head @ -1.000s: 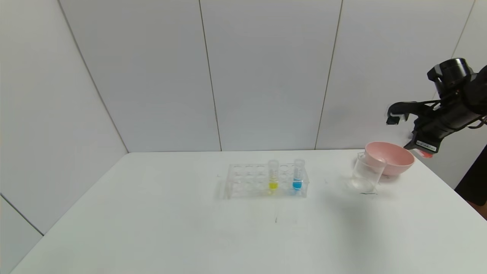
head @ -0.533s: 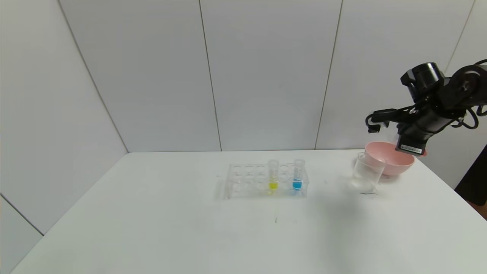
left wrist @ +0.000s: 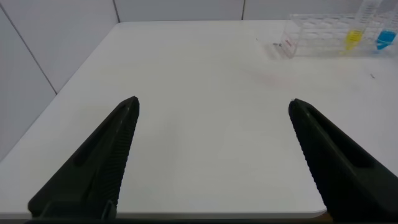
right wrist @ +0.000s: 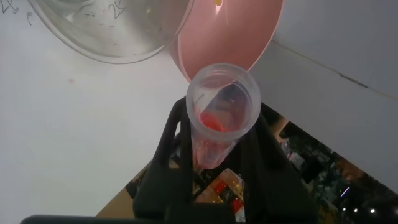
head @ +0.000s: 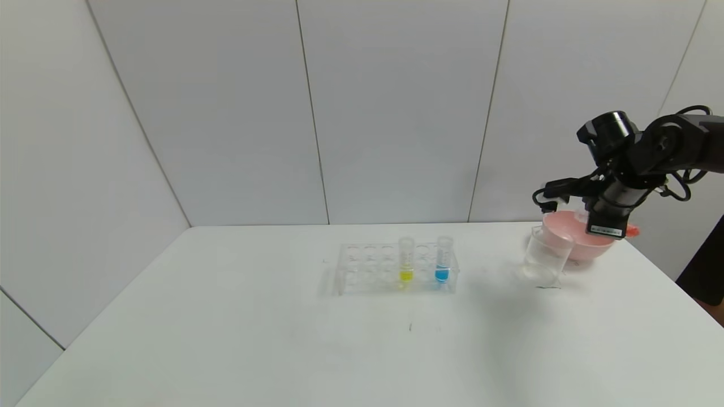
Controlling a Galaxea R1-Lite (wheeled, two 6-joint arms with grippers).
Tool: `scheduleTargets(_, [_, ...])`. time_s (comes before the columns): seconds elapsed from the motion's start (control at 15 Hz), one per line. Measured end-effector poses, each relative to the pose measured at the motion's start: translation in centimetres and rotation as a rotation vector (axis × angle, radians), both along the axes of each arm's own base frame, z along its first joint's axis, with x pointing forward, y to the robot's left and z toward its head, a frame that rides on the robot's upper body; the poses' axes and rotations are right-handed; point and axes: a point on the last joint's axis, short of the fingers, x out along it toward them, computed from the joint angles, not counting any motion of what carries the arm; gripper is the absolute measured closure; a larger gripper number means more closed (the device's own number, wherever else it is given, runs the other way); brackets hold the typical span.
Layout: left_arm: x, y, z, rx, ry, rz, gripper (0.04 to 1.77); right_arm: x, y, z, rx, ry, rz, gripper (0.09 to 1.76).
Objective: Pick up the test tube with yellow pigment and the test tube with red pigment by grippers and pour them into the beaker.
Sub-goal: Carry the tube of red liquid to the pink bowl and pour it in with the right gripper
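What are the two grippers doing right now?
Left gripper: open, holding nothing.
Right gripper: shut on the red tube, near the bowl.

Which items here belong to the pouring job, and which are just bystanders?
Job: test tube with red pigment, held by the right gripper; test tube with yellow pigment in the rack; beaker.
Bystanders: blue-liquid tube, pink bowl, idle left gripper.
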Motion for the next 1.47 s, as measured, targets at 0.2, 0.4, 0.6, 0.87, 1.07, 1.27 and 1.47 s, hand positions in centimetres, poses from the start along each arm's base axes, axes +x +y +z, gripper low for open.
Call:
scheduleTargets(0.2, [0.0,0.0,0.0,0.000,0.000,0.000,0.09,0.1,0.4,-0.3,-0.056,0.020,0.011,1.35])
scheduleTargets(0.4, [0.0,0.0,0.0,0.000,0.000,0.000,0.09,0.3,0.9,-0.5,-0.119,0.029,0.004,1.35])
scheduleTargets(0.6, [0.0,0.0,0.0,0.000,0.000,0.000,0.09,0.7,1.3,-0.8,-0.172,0.018,-0.011,1.35])
scheduleTargets(0.87, [0.0,0.0,0.0,0.000,0.000,0.000,0.09,1.3,1.7,-1.3,-0.229,-0.001,-0.032,1.35])
scheduleTargets(1.07, [0.0,0.0,0.0,0.000,0.000,0.000,0.09,1.5,2.2,-1.5,-0.264,-0.003,-0.021,1.35])
scheduleTargets(1.27, [0.0,0.0,0.0,0.000,0.000,0.000,0.09,1.6,2.6,-1.5,-0.307,0.006,-0.008,1.35])
scheduleTargets(1.47, [0.0,0.0,0.0,0.000,0.000,0.000,0.09,1.5,2.8,-1.5,-0.325,0.016,0.006,1.35])
